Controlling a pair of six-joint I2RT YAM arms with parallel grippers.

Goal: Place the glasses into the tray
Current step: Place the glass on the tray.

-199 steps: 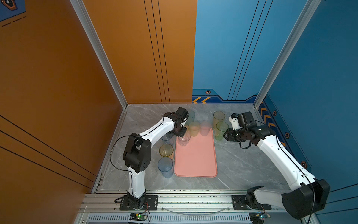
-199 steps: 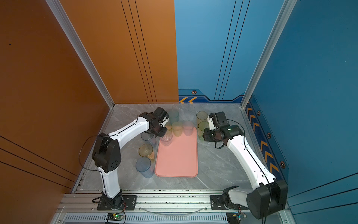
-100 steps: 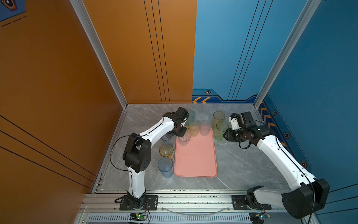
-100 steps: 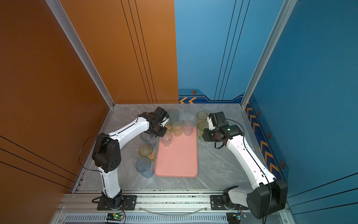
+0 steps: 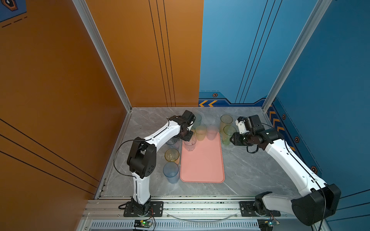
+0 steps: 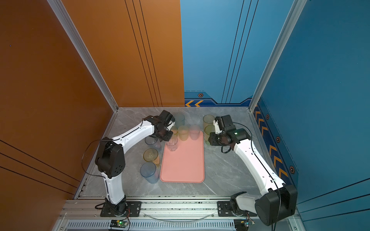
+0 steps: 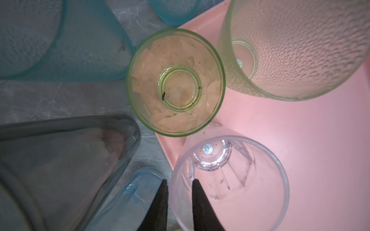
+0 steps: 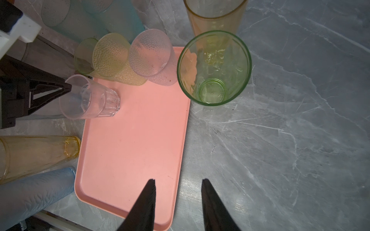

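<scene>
The salmon-pink tray lies mid-table. A clear glass stands upright in its far left corner. My left gripper straddles that glass's rim, one finger inside and one outside, slightly parted and open. A small green glass, a yellow pebbled glass and a pinkish pebbled glass stand along the tray's far end. My right gripper is open and empty, just right of a tall green glass standing on the table beside the tray.
A tall amber glass stands behind the green one. A teal glass is at the back. Left of the tray stand a grey glass, an amber glass and a blue glass. The walls close in on three sides.
The left gripper's fingers have parted from the clear glass's rim, and the glass stays standing in the tray. The right arm has hardly moved.
</scene>
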